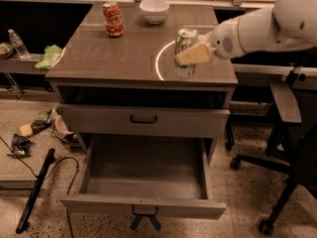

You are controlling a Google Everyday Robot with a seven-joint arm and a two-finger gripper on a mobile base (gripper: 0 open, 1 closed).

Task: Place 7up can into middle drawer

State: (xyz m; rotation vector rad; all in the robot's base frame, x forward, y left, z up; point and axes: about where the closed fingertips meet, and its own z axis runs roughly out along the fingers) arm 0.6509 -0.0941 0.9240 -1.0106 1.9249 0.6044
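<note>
- Gripper (192, 54) sits over the right front part of the tabletop (124, 53), at the end of the white arm (257, 29) that reaches in from the right of the view.
- Gripper is closed on the 7up can (185, 37). One pale yellow finger (194, 55) crosses the can's front at mid-height.
- Can stands upright in the grasp, with its silver top showing above the finger. Cannot tell whether its base touches the tabletop or hangs just clear of it.
- A thin white arc (158, 61) is marked on the tabletop just left of the gripper.
- Coca-Cola can (113, 19) stands upright, well apart from the gripper, to its left and further back.
- White bowl (154, 10) is behind the gripper and slightly left, near the back edge.
- Upper drawer front with black handle (143, 119) is below the gripper and to its left, and is shut.
- Middle drawer (143, 170) is lower again, well below the gripper and to its left. It is pulled out, with its grey inside showing; the dark crossed strips (145, 222) hang at its front handle.
- Office chair (280, 108) is below the gripper on the right.
- Water bottle (18, 43) and green cloth (48, 57) are far left of the gripper, on a lower ledge.
</note>
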